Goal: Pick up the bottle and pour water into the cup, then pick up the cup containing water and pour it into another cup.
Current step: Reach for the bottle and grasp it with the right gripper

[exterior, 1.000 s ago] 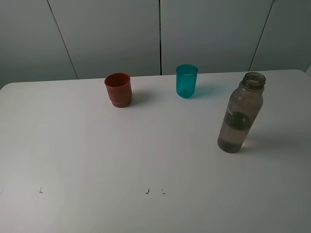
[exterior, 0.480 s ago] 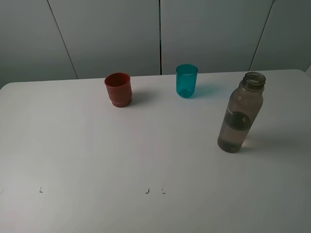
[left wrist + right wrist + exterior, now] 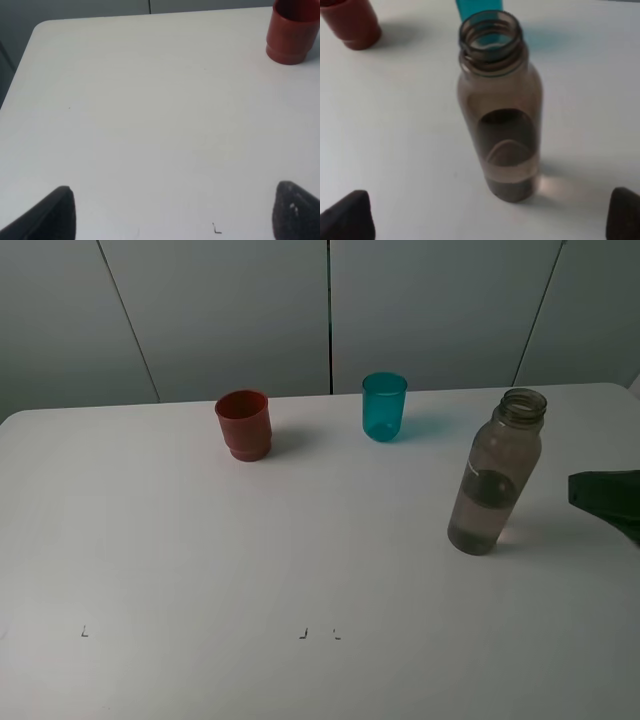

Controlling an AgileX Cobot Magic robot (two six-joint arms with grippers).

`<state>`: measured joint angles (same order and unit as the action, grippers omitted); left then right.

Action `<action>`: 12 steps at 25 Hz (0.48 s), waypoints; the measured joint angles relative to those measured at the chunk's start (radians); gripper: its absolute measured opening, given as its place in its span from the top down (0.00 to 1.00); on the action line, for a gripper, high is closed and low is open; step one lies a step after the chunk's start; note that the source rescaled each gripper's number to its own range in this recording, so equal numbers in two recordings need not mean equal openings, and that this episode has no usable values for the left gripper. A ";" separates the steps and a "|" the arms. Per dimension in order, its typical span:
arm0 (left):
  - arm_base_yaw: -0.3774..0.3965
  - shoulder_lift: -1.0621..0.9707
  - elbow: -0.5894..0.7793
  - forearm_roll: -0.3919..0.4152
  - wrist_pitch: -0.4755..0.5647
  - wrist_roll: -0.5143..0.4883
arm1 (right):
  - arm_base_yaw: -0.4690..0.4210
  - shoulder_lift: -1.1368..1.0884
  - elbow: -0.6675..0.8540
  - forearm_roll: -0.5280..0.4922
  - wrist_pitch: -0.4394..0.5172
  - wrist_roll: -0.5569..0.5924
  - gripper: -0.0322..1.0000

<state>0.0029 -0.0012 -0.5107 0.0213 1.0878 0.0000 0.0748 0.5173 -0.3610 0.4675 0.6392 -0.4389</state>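
**Bottle** (image 3: 495,475): tall, clear smoky grey-brown plastic. Smooth round body, sloped shoulder, narrow threaded neck, uncapped. Standing upright near the right edge of the tabletop (image 3: 180,540), long axis vertical, mouth pointing straight up. Darker liquid in the lower part, level just under halfway.

**Teal cup** (image 3: 384,406): small translucent blue-green plastic tumbler with smooth tapered sides. Upright, mouth up, close to the far edge and a little right of centre. Apart from the bottle, farther back and to its left.

**Red cup** (image 3: 243,424): small opaque red-brown plastic, stepped to a narrower base. Upright, mouth up, near the far edge and left of centre. Apart from the teal cup.

**Tabletop**: plain white, matte, rounded far corners. A few small dark marks (image 3: 302,634) toward the near edge.

**Right gripper** (image 3: 487,219): dark, matte, blunt-tipped. Jaws spread wide, holding nothing. Bottle ahead and centred between the two tips in the wrist view, untouched. In the high view, seen as a dark shape at the right edge of the tabletop, beside the bottle with a gap between.

**Left gripper** (image 3: 175,215): two dark rounded tips set wide apart, holding nothing. Over bare tabletop, red cup well ahead.

**Backdrop** (image 3: 230,310): flat grey panels with thin dark seams.
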 joint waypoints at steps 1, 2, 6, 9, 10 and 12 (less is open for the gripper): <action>0.000 0.000 0.000 0.000 0.000 0.000 | 0.042 0.000 0.021 0.007 -0.037 -0.009 0.00; 0.000 0.000 0.000 0.000 0.000 0.000 | 0.071 0.000 0.039 0.013 -0.068 -0.016 0.00; 0.000 0.000 0.000 0.000 0.000 0.000 | 0.161 0.000 0.104 0.017 -0.162 -0.034 0.00; 0.000 0.000 0.000 0.000 0.000 0.000 | 0.169 0.018 0.120 0.019 -0.208 -0.044 0.00; 0.000 0.000 0.000 0.000 0.000 0.000 | 0.171 0.033 0.120 0.019 -0.224 -0.044 0.00; 0.000 0.000 0.000 0.000 0.000 0.000 | 0.173 0.071 0.123 0.019 -0.265 -0.044 0.00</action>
<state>0.0029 -0.0012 -0.5107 0.0213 1.0878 0.0000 0.2478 0.5885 -0.2384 0.4864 0.3747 -0.4832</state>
